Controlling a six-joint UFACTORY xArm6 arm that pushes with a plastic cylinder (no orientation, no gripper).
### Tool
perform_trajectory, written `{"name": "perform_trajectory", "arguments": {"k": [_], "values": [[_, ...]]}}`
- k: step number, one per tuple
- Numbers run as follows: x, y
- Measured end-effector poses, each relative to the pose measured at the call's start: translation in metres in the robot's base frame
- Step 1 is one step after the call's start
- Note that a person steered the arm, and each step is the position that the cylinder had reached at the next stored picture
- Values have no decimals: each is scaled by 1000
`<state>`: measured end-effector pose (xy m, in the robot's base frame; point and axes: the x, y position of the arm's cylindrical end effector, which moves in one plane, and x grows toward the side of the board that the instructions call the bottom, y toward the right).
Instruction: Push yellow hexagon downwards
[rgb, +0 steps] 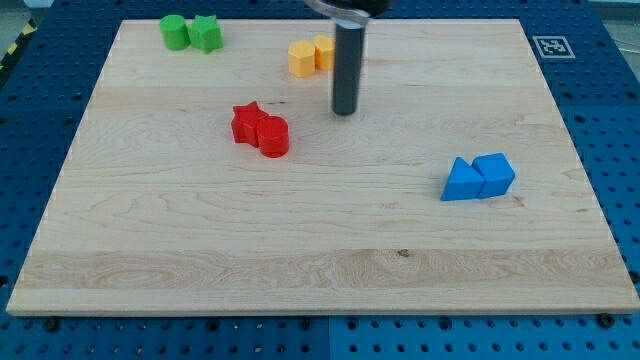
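Tip (345, 111) sits just below-right of the yellow hexagon (301, 59), not touching; no fingers, just a rod.

No words or numbers can be read; only a black-and-white square marker (551, 46) sits at the board's (300, 250) top right corner.

Board below yellow hexagon (301, 59) lies open; red blocks (261, 129) lower left.

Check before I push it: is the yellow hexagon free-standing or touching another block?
Touching. The yellow hexagon sits flush against a second yellow block on its right, no gap visible. My tip stands below and right of both.
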<state>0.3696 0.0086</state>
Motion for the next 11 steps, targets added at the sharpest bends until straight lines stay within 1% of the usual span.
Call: {"name": "perform_trajectory", "arguments": {"k": [1, 2, 3, 6, 7, 8, 10, 11], "values": [[-12, -36], [-32, -58], [-53, -63], [-93, -72], [-108, -91], [-128, -88], [-120, -38], [-114, -34]]}}
